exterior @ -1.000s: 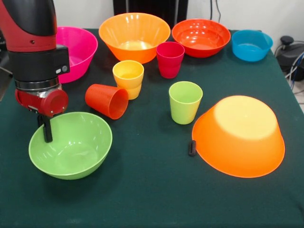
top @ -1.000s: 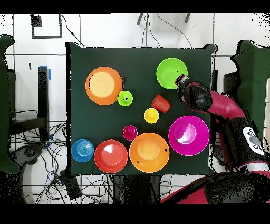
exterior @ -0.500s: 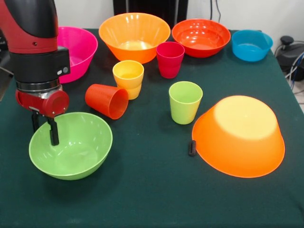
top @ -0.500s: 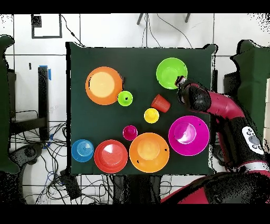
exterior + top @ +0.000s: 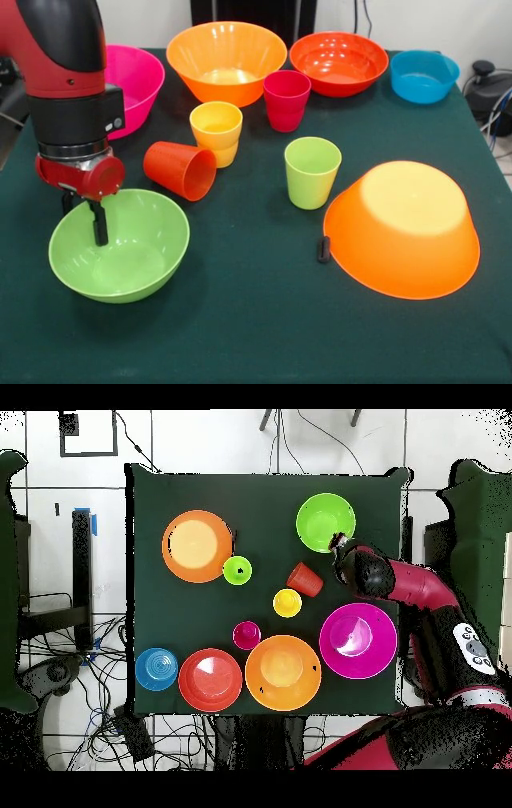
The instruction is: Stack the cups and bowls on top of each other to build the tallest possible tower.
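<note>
One finger inside empty green bowl (image 5: 120,244), jaws apart, straddling its rim.

Sawyer arm (image 5: 68,88): red and black, rounded shells.
Glossy red upper casing with a black top panel; below it a boxy black wrist block, a silver ring, then a red round end cap. Two thin black fingers (image 5: 99,228) under the cap. Overhead, a white marking on the red link (image 5: 470,646).
</note>
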### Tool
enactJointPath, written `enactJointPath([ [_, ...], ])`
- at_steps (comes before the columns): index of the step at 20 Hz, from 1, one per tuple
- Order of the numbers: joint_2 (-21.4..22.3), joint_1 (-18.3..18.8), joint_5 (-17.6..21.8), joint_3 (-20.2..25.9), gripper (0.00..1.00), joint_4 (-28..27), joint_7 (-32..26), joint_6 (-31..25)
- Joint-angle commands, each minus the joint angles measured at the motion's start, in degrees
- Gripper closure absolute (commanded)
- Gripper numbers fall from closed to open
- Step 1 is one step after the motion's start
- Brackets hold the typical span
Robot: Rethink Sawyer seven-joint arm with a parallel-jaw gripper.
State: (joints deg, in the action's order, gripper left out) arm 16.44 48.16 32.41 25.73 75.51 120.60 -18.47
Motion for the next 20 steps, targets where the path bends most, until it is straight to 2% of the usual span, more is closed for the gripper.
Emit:
enactJointPath([
  [1,-1.49,-1.16,4.83,1.04,0.00,-1.43,-8.66,-1.27],
  [5,-1.23,-1.27,5.64,0.72,0.00,-1.20,-7.91,0.64],
  [6,-1.14,-1.38,6.05,0.56,1.00,-1.23,-7.79,1.34],
  [9,-0.75,-2.56,5.31,-1.16,1.00,-1.35,-5.55,0.79],
  [14,-2.20,-0.56,4.46,1.73,1.00,-1.42,-8.74,-0.74],
  [20,-1.88,-1.02,4.71,1.22,1.00,-1.38,-9.17,-1.63],
])
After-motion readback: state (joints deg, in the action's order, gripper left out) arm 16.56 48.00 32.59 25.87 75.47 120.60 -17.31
